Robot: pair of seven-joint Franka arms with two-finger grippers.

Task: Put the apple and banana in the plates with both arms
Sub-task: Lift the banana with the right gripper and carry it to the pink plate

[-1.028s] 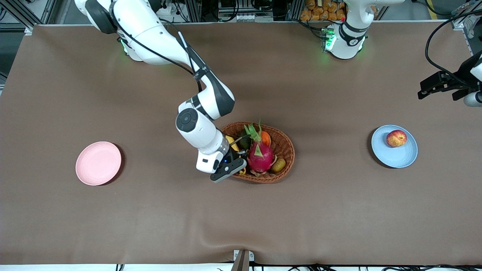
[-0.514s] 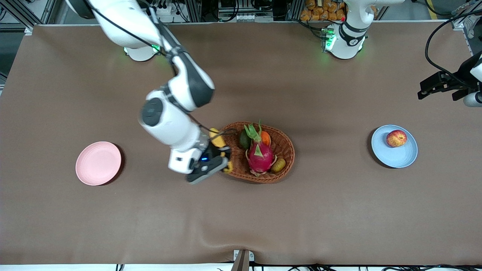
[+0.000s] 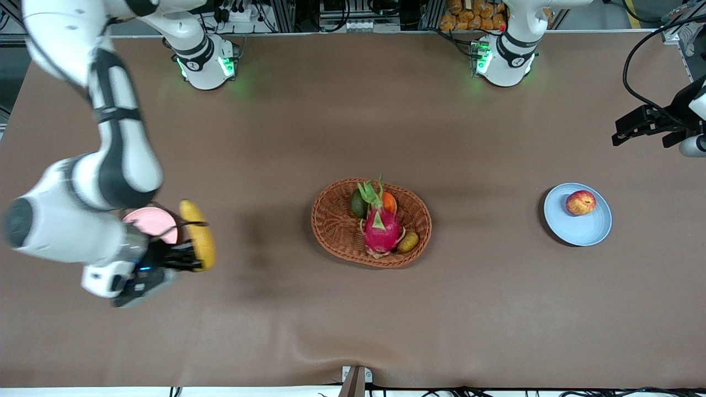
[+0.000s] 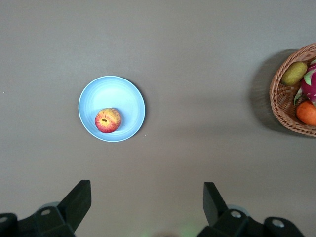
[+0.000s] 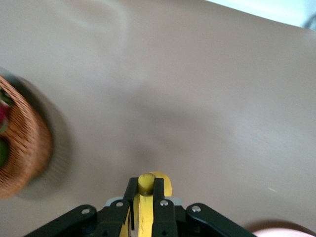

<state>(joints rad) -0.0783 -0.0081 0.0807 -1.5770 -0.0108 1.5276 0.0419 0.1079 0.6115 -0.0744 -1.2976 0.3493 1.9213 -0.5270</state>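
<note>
The banana (image 3: 197, 232) is yellow and is held in the air by my right gripper (image 3: 185, 258), which is shut on it. It hangs over the table beside the pale pink plate (image 3: 154, 220), which my right arm partly hides. In the right wrist view the fingers (image 5: 131, 190) clamp the banana's end (image 5: 146, 183), and the pink plate's edge (image 5: 284, 231) shows at a corner. The apple (image 3: 581, 202) lies in the light blue plate (image 3: 576, 229). My left gripper (image 3: 642, 125) waits open and empty at the left arm's end of the table; the left wrist view shows the apple (image 4: 107, 120) in the blue plate (image 4: 113, 91).
An oval woven basket (image 3: 336, 226) stands mid-table with a magenta dragon fruit (image 3: 380, 229), a kiwi (image 3: 408, 241), a dark green fruit (image 3: 358, 204) and an orange piece (image 3: 389, 202). The basket also shows in the left wrist view (image 4: 284, 106) and the right wrist view (image 5: 24, 148).
My right gripper has lifted the banana out of the basket and carried it toward the right arm's end of the table, to beside the pink plate. The left arm has not moved.
</note>
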